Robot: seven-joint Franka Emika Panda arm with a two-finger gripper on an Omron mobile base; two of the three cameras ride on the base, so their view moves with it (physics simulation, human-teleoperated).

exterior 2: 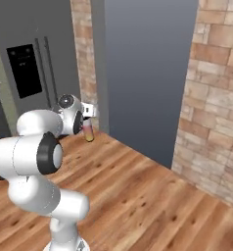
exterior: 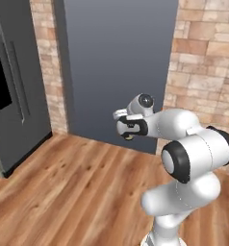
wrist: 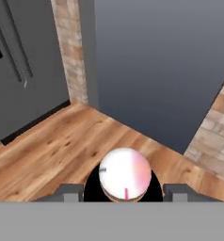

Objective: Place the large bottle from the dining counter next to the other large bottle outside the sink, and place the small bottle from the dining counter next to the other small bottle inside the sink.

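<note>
My gripper (exterior 2: 88, 119) is shut on the large bottle (exterior 2: 89, 132), held in the air above the wooden floor. The bottle's pink-to-yellow body hangs down from the fingers in the right base view. In the hand view its round white and pink top (wrist: 124, 175) sits between the two fingertips (wrist: 69, 192). In the left base view the gripper (exterior: 128, 129) is tucked against the arm, and a little yellow of the bottle (exterior: 129, 137) peeks out below it. The small black bottle, the dining counter and the sink are out of view.
A dark grey wall panel (exterior: 116, 67) stands straight ahead between brick walls (exterior: 208, 72). A grey fridge (exterior: 13, 91) stands at the left. Wooden floor (exterior: 73, 192) spreads below the arm.
</note>
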